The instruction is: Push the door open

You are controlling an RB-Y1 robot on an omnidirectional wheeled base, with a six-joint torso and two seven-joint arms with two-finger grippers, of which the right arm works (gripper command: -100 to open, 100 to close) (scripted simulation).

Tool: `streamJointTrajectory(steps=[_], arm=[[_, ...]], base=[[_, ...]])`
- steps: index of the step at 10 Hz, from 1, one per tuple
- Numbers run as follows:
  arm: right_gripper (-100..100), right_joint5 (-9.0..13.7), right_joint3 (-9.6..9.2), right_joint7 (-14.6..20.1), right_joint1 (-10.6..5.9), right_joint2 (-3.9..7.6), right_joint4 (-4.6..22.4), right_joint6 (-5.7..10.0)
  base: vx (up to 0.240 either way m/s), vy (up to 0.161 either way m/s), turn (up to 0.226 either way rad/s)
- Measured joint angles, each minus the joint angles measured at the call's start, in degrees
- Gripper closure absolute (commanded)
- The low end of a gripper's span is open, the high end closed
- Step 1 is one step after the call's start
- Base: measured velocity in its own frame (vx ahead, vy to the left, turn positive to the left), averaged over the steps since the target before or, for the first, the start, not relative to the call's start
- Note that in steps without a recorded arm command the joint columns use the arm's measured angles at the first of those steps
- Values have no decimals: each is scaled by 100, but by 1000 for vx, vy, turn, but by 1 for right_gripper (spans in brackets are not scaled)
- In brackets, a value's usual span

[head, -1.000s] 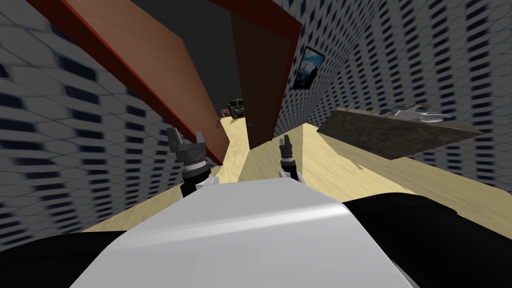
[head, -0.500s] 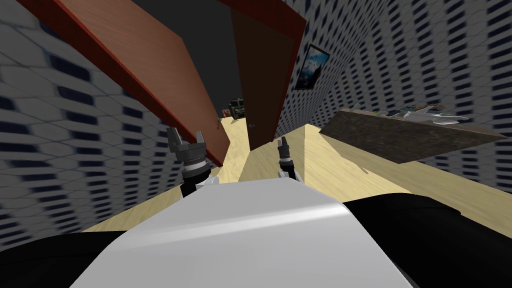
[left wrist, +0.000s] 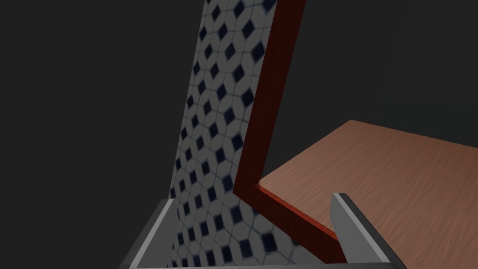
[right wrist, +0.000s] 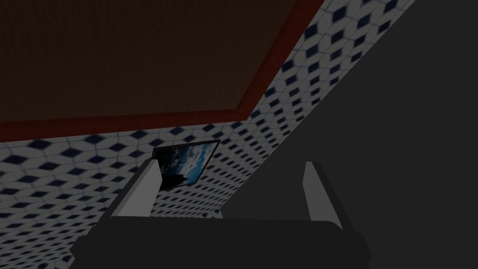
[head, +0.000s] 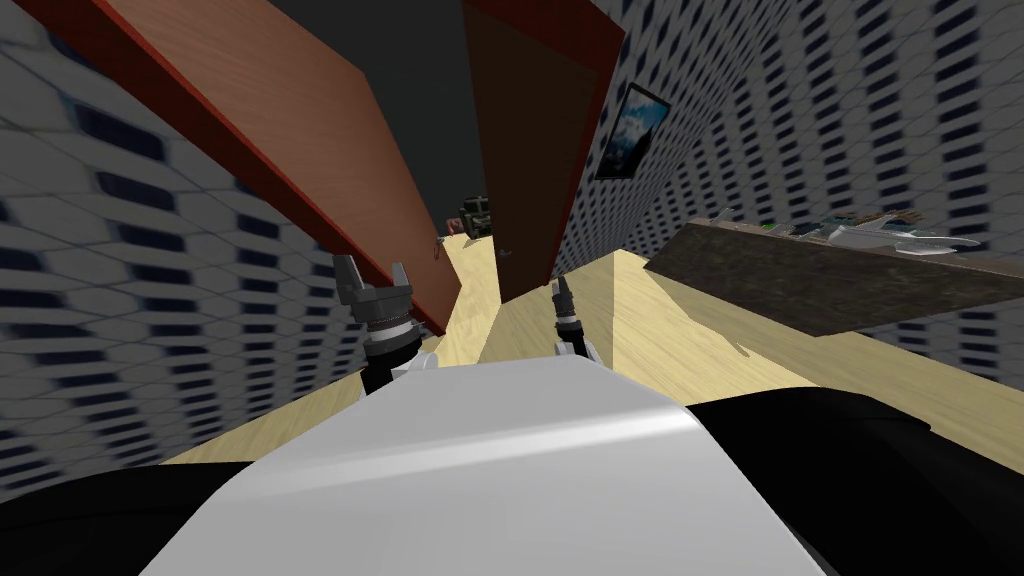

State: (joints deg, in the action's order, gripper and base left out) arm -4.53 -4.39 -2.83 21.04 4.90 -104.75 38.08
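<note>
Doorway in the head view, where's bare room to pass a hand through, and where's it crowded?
Bare floor runs as a narrow strip between the lighter brown door and the dark brown door; a hand likely fits. Wider bare floor lies between the dark brown door and the table. The table's top is crowded with small things.
</note>
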Motion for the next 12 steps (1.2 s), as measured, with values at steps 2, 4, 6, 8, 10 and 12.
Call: streamJointTrajectory(steps=[2, 4, 6, 8, 10, 12], arm=[[-100, 8, 11, 29, -120, 29, 259, 19], [-100, 8, 3, 43, -212, 48, 486, 45], [-100, 9, 1, 57, -343, 55, 792, 100], [-100, -2, -25, 56, -435, 41, 1014, 105], [-100, 3, -22, 81, -550, 60, 1272, 129], [-100, 1, -28, 94, -678, 55, 1556, 162]], base=[[102, -30, 50], [107, -14, 41], [94, -25, 48], [84, -15, 46], [99, -28, 42], [100, -22, 50]])
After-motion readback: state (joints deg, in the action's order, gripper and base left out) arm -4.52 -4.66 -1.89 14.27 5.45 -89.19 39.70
